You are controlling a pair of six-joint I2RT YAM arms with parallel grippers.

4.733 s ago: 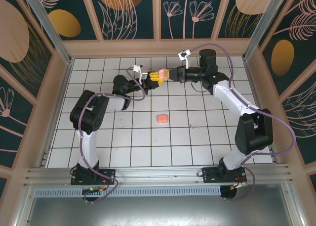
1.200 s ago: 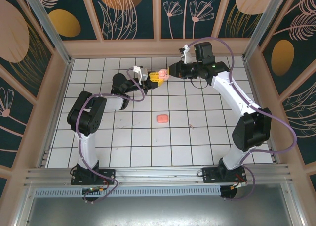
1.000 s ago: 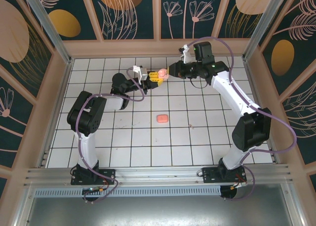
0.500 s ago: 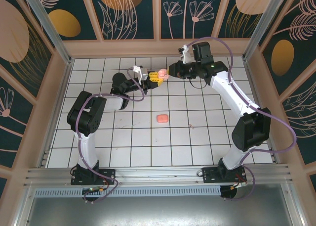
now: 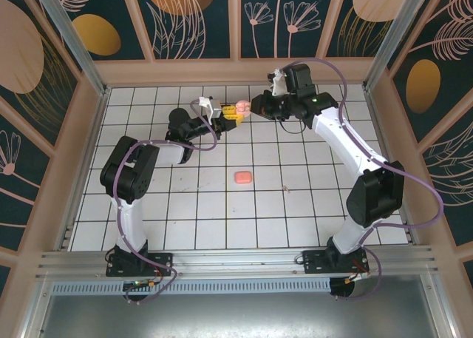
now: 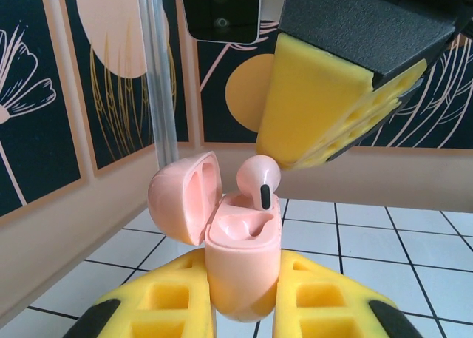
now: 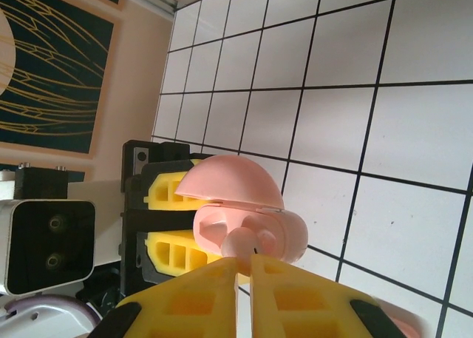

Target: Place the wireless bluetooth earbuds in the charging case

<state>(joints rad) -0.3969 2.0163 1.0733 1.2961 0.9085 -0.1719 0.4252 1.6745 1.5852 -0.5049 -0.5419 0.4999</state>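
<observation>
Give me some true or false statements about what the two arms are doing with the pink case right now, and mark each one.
The charging case has its lid open. True.
The left end effector grips the case. True.
The right end effector is open and empty. False: it pinches an earbud at the case's opening.
The coral pod sits inside the case. False: it lies on the white tiles, away from both end effectors.

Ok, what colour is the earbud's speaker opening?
Black, on the pale pink earbud; clearest in the left wrist view.
</observation>
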